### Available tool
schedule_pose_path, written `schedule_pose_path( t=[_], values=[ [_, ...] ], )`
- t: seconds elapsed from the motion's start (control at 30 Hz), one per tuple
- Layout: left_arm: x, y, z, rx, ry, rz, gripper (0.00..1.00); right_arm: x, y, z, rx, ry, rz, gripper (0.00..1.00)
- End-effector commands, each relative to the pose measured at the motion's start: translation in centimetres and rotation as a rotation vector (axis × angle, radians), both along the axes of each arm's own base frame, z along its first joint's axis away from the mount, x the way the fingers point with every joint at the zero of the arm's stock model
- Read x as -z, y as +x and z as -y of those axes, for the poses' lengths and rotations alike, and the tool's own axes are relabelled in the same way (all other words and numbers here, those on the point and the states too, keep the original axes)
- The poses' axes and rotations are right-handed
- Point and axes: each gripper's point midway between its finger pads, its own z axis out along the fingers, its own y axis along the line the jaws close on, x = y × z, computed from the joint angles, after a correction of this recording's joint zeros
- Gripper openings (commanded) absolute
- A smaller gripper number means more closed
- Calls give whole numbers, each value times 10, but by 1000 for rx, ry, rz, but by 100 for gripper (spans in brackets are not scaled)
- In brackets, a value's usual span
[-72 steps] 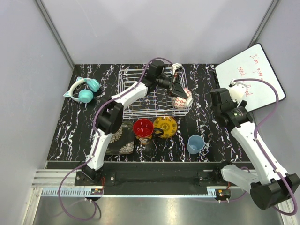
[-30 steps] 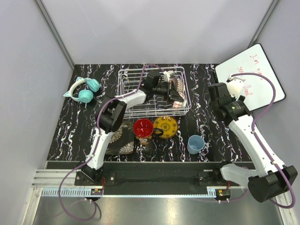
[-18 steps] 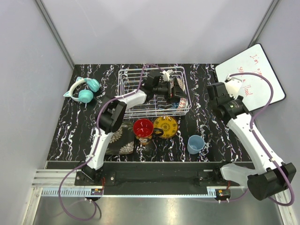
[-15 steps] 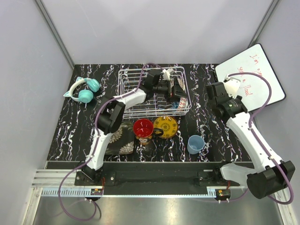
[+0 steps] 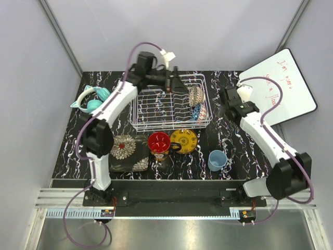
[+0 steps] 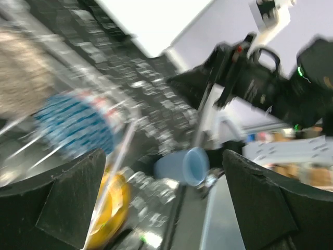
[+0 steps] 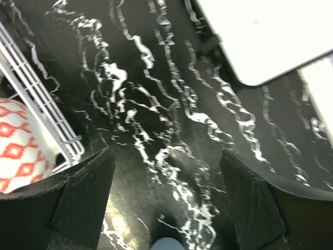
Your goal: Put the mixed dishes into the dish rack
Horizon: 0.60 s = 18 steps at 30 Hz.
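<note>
Nearest the arms, the cup (image 5: 217, 160), floral plate (image 5: 125, 152), red bowl (image 5: 159, 141) and yellow plate (image 5: 183, 140) sit in a row on the tabletop (image 5: 234, 146), not yet loaded. Just beyond, the rack (image 5: 156, 107) lies with its long side left to right. At its right end the blue bowl (image 5: 200, 112) and mesh bowl (image 5: 195, 95) stand on edge, likely propped by the tines, mouths seemingly facing along the rack. The right claw (image 7: 164, 192) hangs spread and empty over tabletop right of the rack. The left claw (image 5: 177, 84), wide open and empty, hovers at the rack's far edge

Motion blur smears the blue patterned bowl (image 6: 78, 122).
</note>
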Motion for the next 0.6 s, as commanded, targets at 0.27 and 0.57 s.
schedule_pose_path(
  t=[0.27, 0.57],
  values=[
    [67, 0, -228, -315, 503, 91, 99, -12, 97, -52, -118, 102, 106, 85],
    [73, -77, -314, -235, 719, 251, 99, -64, 44, -143, -673, 444, 199, 84]
  ],
)
